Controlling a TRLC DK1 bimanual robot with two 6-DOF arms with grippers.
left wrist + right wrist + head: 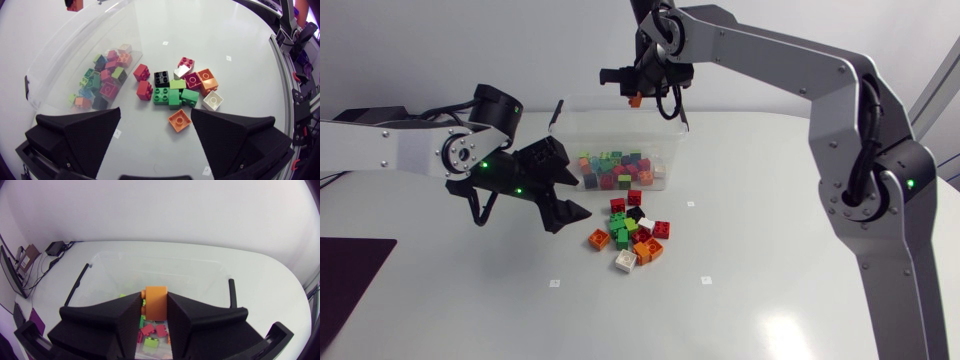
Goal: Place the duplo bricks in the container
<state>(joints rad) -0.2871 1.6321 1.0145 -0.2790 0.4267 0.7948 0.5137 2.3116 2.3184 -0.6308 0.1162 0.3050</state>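
Many bricks [620, 170] are stored in the container [570, 110] under the right hand [636, 92], clamped on an orange brick [156, 300], while a dozen-odd loose bricks [175, 92] are left ahead of the wide-open left hand [156, 112].

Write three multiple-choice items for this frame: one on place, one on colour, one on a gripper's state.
1. Where is the right gripper?
A. above the container
B. over the loose bricks
C. down on the table

2. What colour is the brick it holds?
A. green
B. orange
C. black

3. How is the left gripper?
A. shut on a red brick
B. shut on a white brick
C. open and empty

Answers:
1 A, the right wrist view looks down into the container past its fingers.
2 B, the brick clamped between both fingers is orange.
3 C, its fingers stand wide apart with nothing gripped between them.
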